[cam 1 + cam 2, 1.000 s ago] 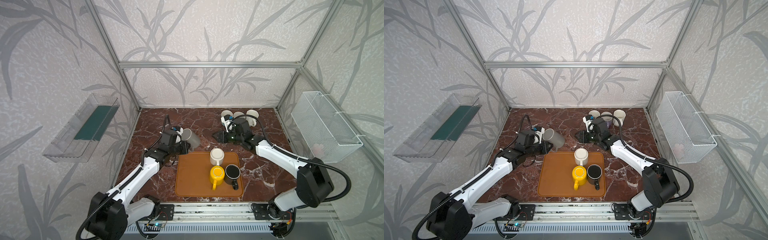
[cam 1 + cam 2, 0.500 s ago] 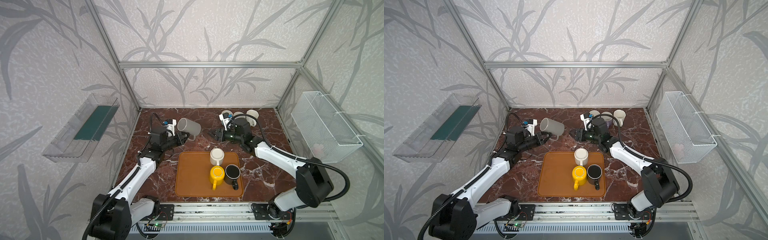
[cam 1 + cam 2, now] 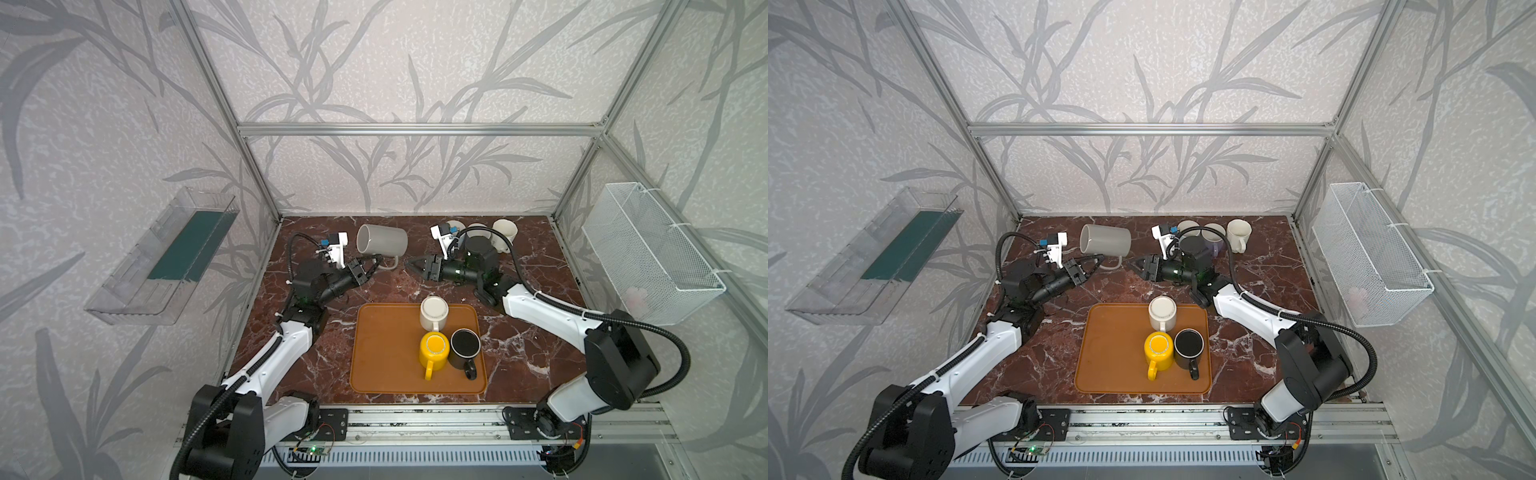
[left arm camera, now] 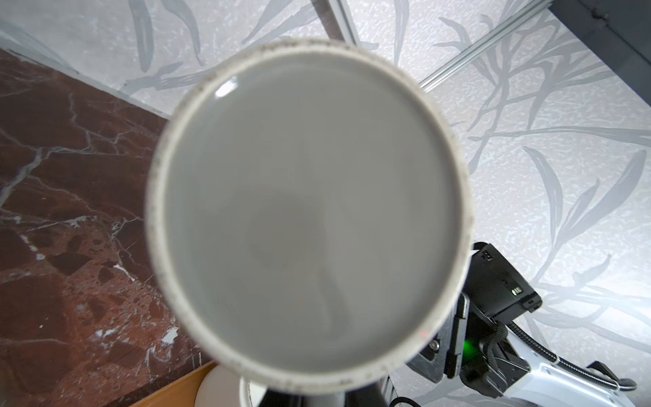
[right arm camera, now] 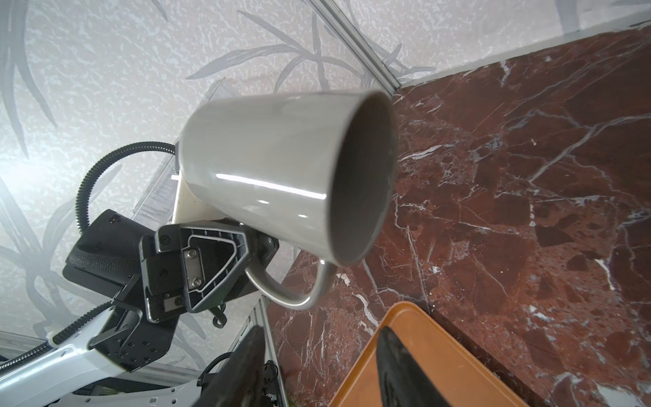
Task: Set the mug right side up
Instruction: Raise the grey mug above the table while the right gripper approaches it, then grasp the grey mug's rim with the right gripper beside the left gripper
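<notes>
left claw grips grey mug by handle, has lifted it; mug now sideways, half turned. right claw open, empty.

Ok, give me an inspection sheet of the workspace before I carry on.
Surface: table, marble, no spills seen.
Job's things: grey mug on its side, held off the table, not yet upright.
Clutter: tray with white mug, yellow mug and black mug; back mugs by the rear wall.
Grippers: left gripper shut on the grey mug's handle; right gripper open, empty, pointing at it.
Cables: hoses loop at both wrists; no snag seen.
Surroundings: basket on the right wall, shelf on the left wall.
</notes>
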`<move>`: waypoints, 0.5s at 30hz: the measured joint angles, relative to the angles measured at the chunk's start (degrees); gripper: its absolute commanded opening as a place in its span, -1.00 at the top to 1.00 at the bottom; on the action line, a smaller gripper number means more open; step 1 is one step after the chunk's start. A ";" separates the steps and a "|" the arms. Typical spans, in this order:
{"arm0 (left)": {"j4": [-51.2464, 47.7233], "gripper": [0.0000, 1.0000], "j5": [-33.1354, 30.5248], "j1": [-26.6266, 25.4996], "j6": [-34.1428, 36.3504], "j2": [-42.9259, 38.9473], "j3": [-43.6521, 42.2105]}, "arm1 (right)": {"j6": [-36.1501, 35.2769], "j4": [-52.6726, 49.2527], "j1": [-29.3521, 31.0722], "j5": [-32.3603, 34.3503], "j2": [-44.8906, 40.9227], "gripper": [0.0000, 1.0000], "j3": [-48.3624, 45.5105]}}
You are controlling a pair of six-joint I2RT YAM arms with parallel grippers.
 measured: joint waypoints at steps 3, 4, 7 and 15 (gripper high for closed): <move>4.02 1.00 1.14 0.07 -1.66 0.00 -0.85 | 1.16 2.12 0.42 -0.70 0.72 -0.03 0.00; 5.14 1.00 1.38 0.09 -2.01 0.02 -1.07 | 1.38 2.73 0.57 -0.98 0.98 -0.03 0.00; 9.51 1.00 2.36 0.13 -3.76 0.46 -2.16 | 2.08 4.35 1.07 -1.66 1.62 -0.03 0.00; 20.65 1.00 5.07 0.20 -7.85 2.89 -3.85 | 5.57 11.37 1.68 -3.54 3.96 -0.02 0.00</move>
